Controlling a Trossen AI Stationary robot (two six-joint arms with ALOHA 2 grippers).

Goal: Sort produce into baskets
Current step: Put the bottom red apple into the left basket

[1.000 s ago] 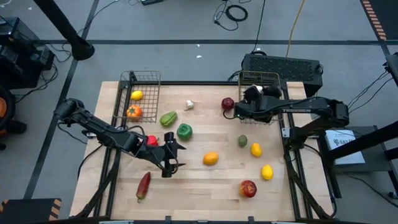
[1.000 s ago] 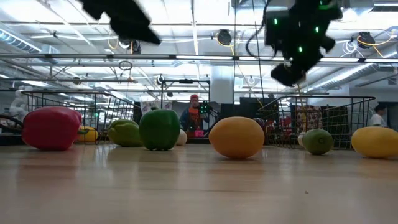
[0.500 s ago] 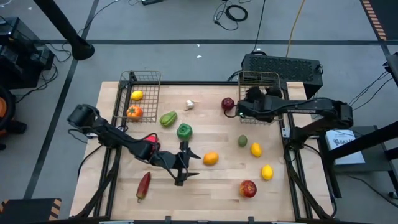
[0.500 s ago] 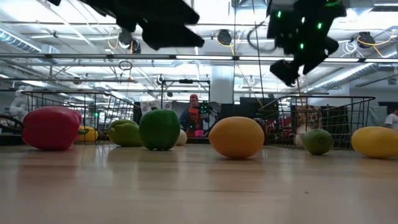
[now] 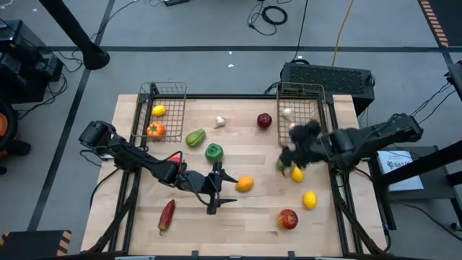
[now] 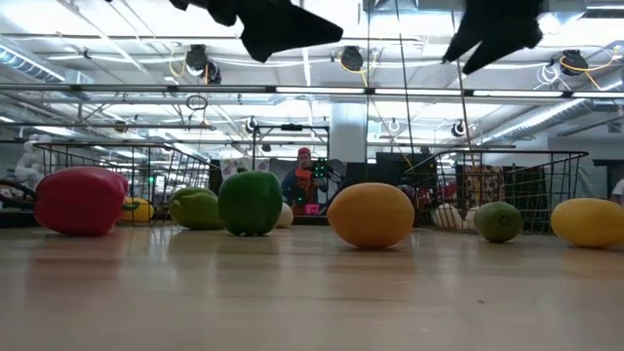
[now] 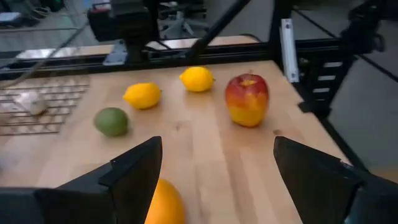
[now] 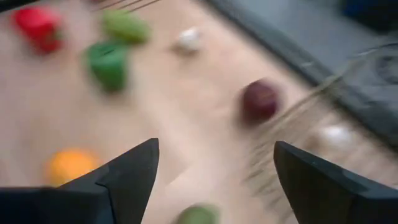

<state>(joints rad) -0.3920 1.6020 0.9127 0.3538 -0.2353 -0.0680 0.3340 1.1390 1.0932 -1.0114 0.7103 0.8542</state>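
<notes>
My left gripper [image 5: 220, 189] is open and empty, above the table just left of the orange [image 5: 245, 183], which also shows at the edge of the left wrist view [image 7: 163, 202]. My right gripper [image 5: 287, 155] is open and empty, over the green lime [image 5: 281, 165] and a yellow lemon [image 5: 297, 173]. The left wire basket [image 5: 172, 90] holds a lemon [image 5: 158, 110] and an orange-red pepper [image 5: 155, 129]. The right wire basket [image 5: 314, 90] holds two white garlics [image 5: 287, 113]. Both grippers hang high in the low view, the left [image 6: 278, 24] and the right [image 6: 492, 34].
Loose on the table: a light green pepper [image 5: 195, 137], a green pepper [image 5: 214, 152], a garlic [image 5: 219, 121], a dark red apple [image 5: 264, 120], a red pepper [image 5: 175, 159] by my left arm, a red chili [image 5: 167, 214], a lemon [image 5: 310, 199], a red apple [image 5: 287, 218].
My left gripper has gone toward the table's right edge, up to the orange. My right gripper has left the right basket and swung toward the near edge, over the lime. A white garlic now lies in the right basket where that gripper was.
</notes>
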